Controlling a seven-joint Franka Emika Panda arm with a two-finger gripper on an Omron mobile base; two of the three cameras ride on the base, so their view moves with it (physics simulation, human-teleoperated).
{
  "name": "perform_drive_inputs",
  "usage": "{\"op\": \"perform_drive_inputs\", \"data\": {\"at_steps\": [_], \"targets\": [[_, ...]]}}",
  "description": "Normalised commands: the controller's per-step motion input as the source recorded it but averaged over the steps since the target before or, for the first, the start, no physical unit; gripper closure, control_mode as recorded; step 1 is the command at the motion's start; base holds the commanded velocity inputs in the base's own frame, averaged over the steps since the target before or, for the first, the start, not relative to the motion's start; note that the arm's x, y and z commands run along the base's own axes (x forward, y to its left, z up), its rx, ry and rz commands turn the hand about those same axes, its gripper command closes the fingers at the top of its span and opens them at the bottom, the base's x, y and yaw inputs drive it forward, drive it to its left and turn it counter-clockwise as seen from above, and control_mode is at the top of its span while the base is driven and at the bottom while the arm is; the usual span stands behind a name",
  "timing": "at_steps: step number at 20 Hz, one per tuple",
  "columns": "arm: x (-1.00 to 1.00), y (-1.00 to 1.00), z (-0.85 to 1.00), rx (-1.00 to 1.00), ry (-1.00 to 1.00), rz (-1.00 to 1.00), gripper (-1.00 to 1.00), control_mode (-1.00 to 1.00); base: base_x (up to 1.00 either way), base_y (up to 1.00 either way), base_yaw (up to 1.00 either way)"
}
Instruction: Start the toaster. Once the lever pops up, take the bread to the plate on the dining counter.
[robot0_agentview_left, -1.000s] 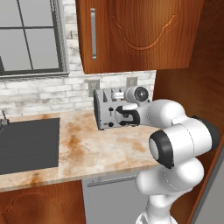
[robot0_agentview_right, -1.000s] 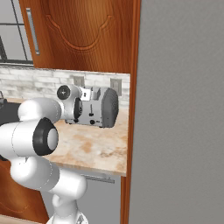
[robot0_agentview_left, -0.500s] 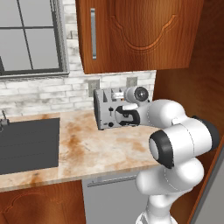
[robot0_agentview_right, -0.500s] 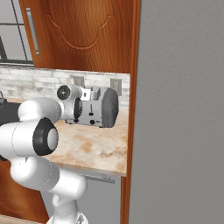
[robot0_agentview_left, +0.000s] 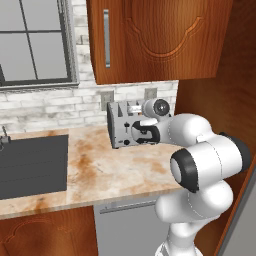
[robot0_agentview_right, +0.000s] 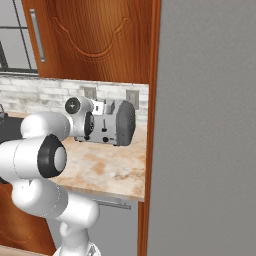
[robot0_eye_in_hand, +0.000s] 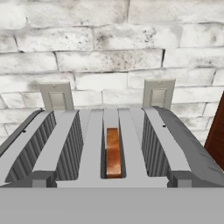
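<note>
The silver-grey toaster (robot0_agentview_left: 119, 126) stands at the back of the marbled worktop (robot0_agentview_left: 100, 172), against the brick wall. My gripper (robot0_agentview_left: 138, 135) hovers right at the toaster's front face, by its levers, and also sits in front of the toaster (robot0_agentview_right: 120, 122) in the right base view. Its jaws stand open with nothing between them. From the hand view I look down over the toaster (robot0_eye_in_hand: 175, 151) top. The bread (robot0_eye_in_hand: 113, 153), a brown-crusted slice, sits low in a middle slot. The plate and the dining counter are out of view.
A dark sink (robot0_agentview_left: 30, 165) lies to the left on the worktop. A wooden upper cabinet (robot0_agentview_left: 155, 35) hangs above the toaster, and a tall wooden panel (robot0_agentview_left: 225, 90) closes the right side. Two wall outlets (robot0_eye_in_hand: 56, 97) sit behind the toaster. A grey wall (robot0_agentview_right: 210, 125) fills the right.
</note>
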Motion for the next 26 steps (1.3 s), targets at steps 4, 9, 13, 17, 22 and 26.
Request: {"op": "perform_drive_inputs", "data": {"at_steps": [4, 9, 13, 17, 22, 26], "targets": [[0.0, 0.0, 0.0, 0.0, 0.0, 0.0, -1.0, -1.0, 0.0, 0.0, 0.0], [0.0, 0.0, 0.0, 0.0, 0.0, 0.0, -1.0, -1.0, 0.0, 0.0, 0.0], [0.0, 0.0, 0.0, 0.0, 0.0, 0.0, -1.0, -1.0, 0.0, 0.0, 0.0], [0.0, 0.0, 0.0, 0.0, 0.0, 0.0, -1.0, -1.0, 0.0, 0.0, 0.0], [0.0, 0.0, 0.0, 0.0, 0.0, 0.0, -1.0, -1.0, 0.0, 0.0, 0.0], [0.0, 0.0, 0.0, 0.0, 0.0, 0.0, -1.0, -1.0, 0.0, 0.0, 0.0]]}}
